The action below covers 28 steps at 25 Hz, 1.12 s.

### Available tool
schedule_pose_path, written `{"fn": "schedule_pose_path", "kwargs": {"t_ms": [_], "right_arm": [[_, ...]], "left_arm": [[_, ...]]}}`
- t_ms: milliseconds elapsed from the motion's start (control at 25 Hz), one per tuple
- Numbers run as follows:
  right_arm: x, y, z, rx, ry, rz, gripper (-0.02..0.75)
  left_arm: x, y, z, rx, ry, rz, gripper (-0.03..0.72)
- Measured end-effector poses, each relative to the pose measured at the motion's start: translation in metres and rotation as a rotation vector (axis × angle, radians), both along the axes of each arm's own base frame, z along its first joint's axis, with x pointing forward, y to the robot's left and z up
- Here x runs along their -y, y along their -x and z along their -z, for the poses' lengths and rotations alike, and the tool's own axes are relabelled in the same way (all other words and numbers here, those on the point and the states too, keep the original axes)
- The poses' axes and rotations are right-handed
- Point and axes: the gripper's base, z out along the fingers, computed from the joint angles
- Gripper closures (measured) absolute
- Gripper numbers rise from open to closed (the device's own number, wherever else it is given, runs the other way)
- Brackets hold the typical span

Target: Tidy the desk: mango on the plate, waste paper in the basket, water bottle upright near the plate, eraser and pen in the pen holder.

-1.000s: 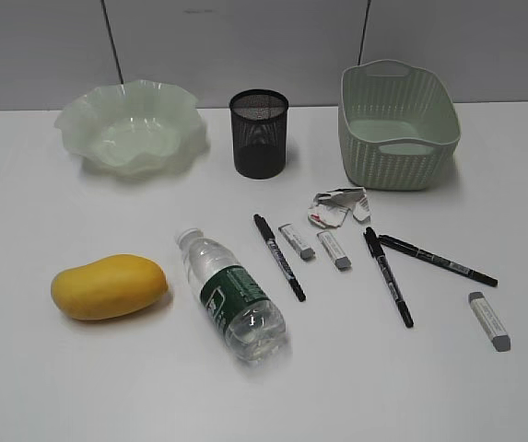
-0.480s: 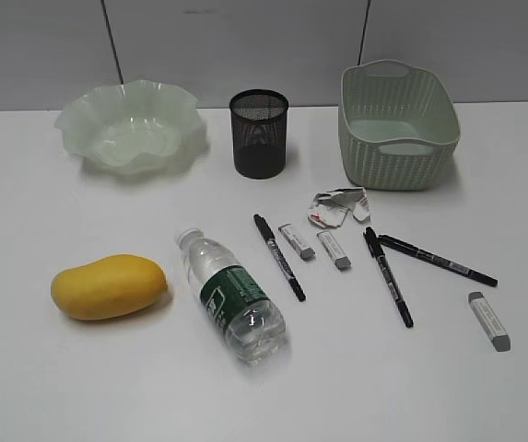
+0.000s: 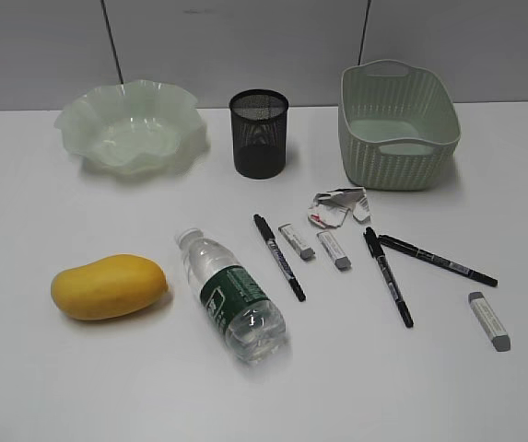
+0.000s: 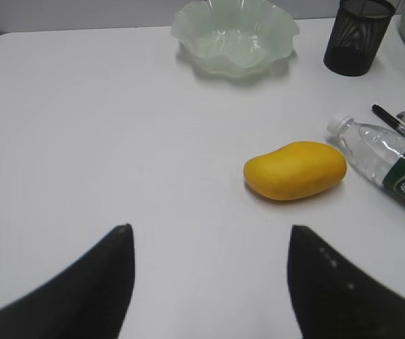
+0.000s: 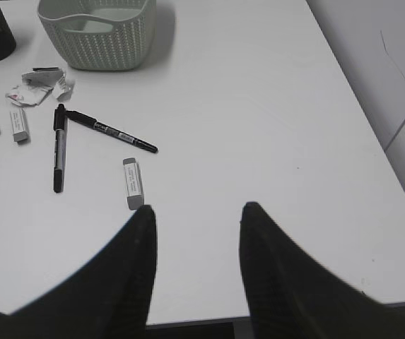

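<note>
Oval yellow-orange mango [image 4: 295,170] laid on white worktop [image 4: 103,141] ahead of spread, empty left fingers [image 4: 110,282], right fingers [image 5: 135,268] parted, nothing held

I seem to be working at an office-style desk [image 3: 52,387]: a wide, plain white tabletop backed by grey partition panels [image 3: 245,46] with dark seams. Marker pens [image 3: 278,257], erasers [image 3: 488,320] and a black mesh pen holder [image 3: 259,133] lie before me, the usual desk stationery.
</note>
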Motion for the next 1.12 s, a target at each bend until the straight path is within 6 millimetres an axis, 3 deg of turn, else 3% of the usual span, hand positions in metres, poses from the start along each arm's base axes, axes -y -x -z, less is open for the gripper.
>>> {"fn": "schedule_pose_path", "kwargs": {"t_ms": [240,480,760,960,1120], "right_arm": [[0.000,0.000,0.000,0.000,0.000,0.000,0.404],[0.000,0.000,0.000,0.000,-0.001,0.000,0.286],[0.000,0.000,0.000,0.000,0.000,-0.001,0.255],[0.000,0.000,0.000,0.000,-0.002,-0.002,0.251],[0.000,0.000,0.000,0.000,-0.002,-0.002,0.249]], "left_arm": [[0.000,-0.002,0.000,-0.011,-0.018,0.009,0.158],[0.002,-0.023,-0.011,-0.080,-0.162,0.093,0.157],[0.011,-0.076,-0.022,-0.163,-0.302,0.266,0.157],[0.022,-0.116,-0.016,-0.265,-0.438,0.470,0.157],[0.042,-0.148,-0.005,-0.370,-0.539,0.688,0.157]]}}
